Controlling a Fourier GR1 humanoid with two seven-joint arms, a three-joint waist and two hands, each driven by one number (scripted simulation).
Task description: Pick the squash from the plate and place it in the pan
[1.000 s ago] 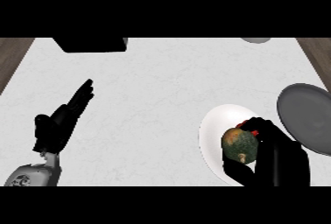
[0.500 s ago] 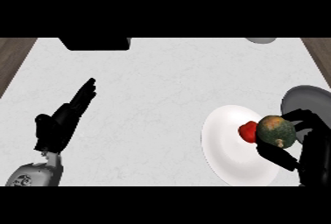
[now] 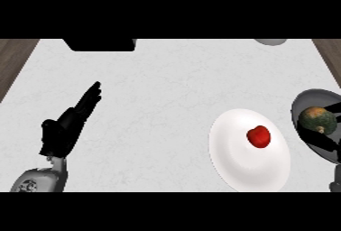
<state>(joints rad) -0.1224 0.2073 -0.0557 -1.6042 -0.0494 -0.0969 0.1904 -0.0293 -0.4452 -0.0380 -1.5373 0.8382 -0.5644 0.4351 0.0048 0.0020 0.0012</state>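
Squash [image 3: 315,119]: mottled green and orange, at the view's right edge, held in the right hand [image 3: 325,141]. One black digit crosses just below the squash and another part of the hand shows against its upper right side, so the fingers [image 3: 333,108] are wrapped about it, grasping it. Under those fingers lies the dark grey pan [image 3: 307,97], partly cut off by the view's edge. The squash sits within the pan's outline (whether it touches the pan's floor cannot be told).

Plate [image 3: 240,169]: white, round, just left of the right hand's fingers, its rim close beside the pan's rim. One small red item [image 3: 259,136] lies on it, off centre toward those fingers.

Left hand [image 3: 65,131]: at the view's left, well apart from plate and pan, its grey forearm [image 3: 40,179] coming in from the lower edge. Fingers straight and close together, released, holding nothing, tips pointing up and to the right over the pale counter [image 3: 160,99].

Beyond those fingertips, at the counter's far edge, stands a black block [image 3: 100,43]. Far to their right, also at the far edge, a pale grey round object [image 3: 269,41] shows only in part
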